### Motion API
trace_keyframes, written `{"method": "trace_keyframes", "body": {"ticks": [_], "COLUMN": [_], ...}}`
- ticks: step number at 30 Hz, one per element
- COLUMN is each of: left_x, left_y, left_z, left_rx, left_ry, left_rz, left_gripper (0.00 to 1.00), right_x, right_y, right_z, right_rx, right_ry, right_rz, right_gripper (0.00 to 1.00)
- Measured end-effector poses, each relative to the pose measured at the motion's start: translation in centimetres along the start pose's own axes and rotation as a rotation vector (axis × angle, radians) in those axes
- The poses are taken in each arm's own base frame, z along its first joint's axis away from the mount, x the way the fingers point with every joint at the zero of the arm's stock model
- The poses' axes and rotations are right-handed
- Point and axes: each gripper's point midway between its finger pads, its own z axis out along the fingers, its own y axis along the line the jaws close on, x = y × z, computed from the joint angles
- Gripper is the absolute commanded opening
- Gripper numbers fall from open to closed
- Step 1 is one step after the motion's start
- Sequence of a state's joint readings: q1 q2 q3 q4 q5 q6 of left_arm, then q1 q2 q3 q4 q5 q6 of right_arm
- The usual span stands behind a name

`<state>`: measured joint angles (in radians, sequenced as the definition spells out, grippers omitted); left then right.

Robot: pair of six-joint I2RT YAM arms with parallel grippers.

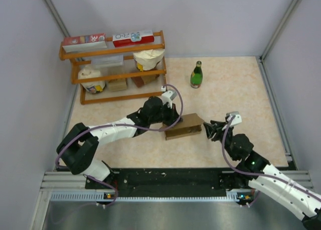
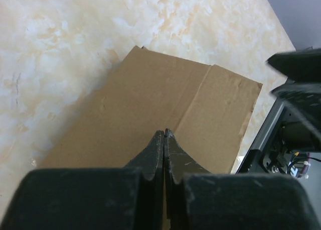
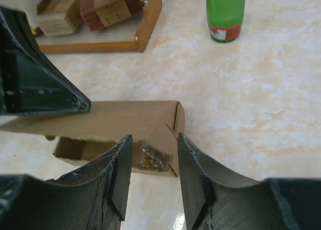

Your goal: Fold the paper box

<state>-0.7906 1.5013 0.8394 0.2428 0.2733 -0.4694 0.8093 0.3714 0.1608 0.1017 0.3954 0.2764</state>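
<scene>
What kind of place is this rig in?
Looks like an enclosed robot test cell: plain grey walls box in a marble-look table, with a wooden shelf of goods and a green bottle as props.

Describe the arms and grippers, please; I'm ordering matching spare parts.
The left arm and right arm have white links and black joints, each trailed by a purple cable. The left gripper and right gripper have black, tapered fingers.

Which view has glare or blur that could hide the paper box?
Top external: even light, soft shadows, paper box sharp. Left wrist: box crisp; only the base of the left tool and the fingers of the right tool blur near the lens. Right wrist: glare spot on the table between the fingers of the right tool; box clear.
</scene>
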Motion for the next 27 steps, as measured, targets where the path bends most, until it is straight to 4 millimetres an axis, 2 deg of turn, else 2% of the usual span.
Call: {"method": "trace_keyframes", "body": {"ticks": [4, 7, 14, 16, 22, 24, 27], "left_x": [1.8, 3.3, 5.4, 5.6, 5.4, 4.9, 3.3], "left_y": [0.4, 0.6, 0.6, 0.7, 1.0, 1.0, 0.8], "left_z": [-0.1, -0.2, -0.3, -0.3, -0.7, -1.0, -1.6], "left_rx": [-0.010, -0.018, -0.035, -0.040, -0.068, -0.080, -0.103], "left_ry": [0.033, 0.061, 0.098, 0.100, 0.097, 0.083, 0.047], "left_rz": [-0.004, -0.005, 0.001, 0.002, 0.007, 0.020, 0.042], "left_gripper": [0.00, 0.00, 0.00, 0.00, 0.00, 0.00, 0.00], "right_x": [-2.7, -3.5, -1.7, -1.5, -2.1, -2.2, -2.5], "right_y": [0.5, 0.8, 0.8, 0.8, 0.6, 0.5, 0.4], "right_z": [-0.5, -0.5, 0.6, 0.7, 0.9, 0.9, 0.9], "right_rx": [-0.009, -0.009, 0.025, 0.029, 0.048, 0.058, 0.067], "right_ry": [-0.047, -0.046, 0.071, 0.088, 0.080, 0.078, 0.085], "right_rz": [0.028, 0.032, -0.008, -0.016, -0.015, -0.015, -0.020], "right_gripper": [0.43, 0.45, 0.45, 0.47, 0.59, 0.62, 0.72]}}
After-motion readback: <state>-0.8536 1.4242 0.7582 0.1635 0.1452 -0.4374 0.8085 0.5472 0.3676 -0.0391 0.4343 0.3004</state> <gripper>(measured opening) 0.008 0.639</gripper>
